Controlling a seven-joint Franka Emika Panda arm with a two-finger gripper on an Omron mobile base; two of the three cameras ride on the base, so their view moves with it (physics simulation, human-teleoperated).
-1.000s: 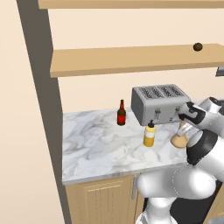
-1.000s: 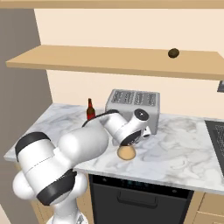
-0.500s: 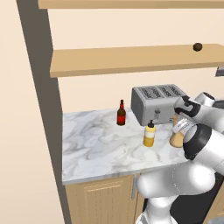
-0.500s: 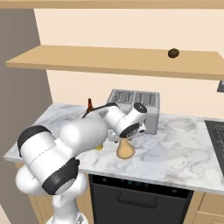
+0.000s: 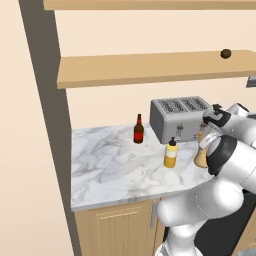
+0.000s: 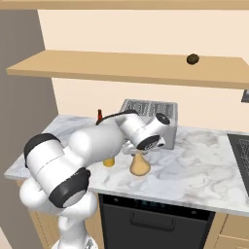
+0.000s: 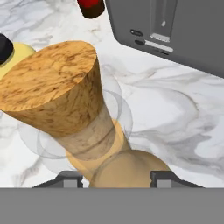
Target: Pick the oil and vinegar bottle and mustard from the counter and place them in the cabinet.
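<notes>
The oil and vinegar bottle (image 7: pixel 118 162), a tan flask with a cork stopper (image 7: pixel 52 87), stands upright on the white marble counter (image 5: pixel 110 165) in front of the toaster. My gripper (image 7: pixel 120 177) comes down over it, one dark fingertip pressed on each side of the flask just below the neck. From the base views, the gripper (image 5: pixel 202 140) (image 6: pixel 138 151) sits above the bottle's belly (image 5: pixel 201 157) (image 6: pixel 139 165). The yellow mustard (image 5: pixel 171 154) (image 7: pixel 17 54) stands just left of the flask, partly behind my arm (image 6: pixel 109 161). The cabinet's wood shelf (image 5: pixel 150 67) (image 6: pixel 121 68) hangs above the counter.
A silver toaster (image 5: pixel 180 117) (image 6: pixel 148 114) (image 7: pixel 175 26) stands close behind the flask. A small dark red bottle (image 5: pixel 138 130) (image 7: pixel 91 6) is left of the toaster. A dark round object (image 5: pixel 226 53) (image 6: pixel 193 59) lies on the shelf. A cooktop (image 6: pixel 240 151) borders the counter on the right.
The jaws have closed in from wide open onto the flask. The hand has shifted slightly over it. The flask has shifted slightly with it, and the mustard stands where it was.
</notes>
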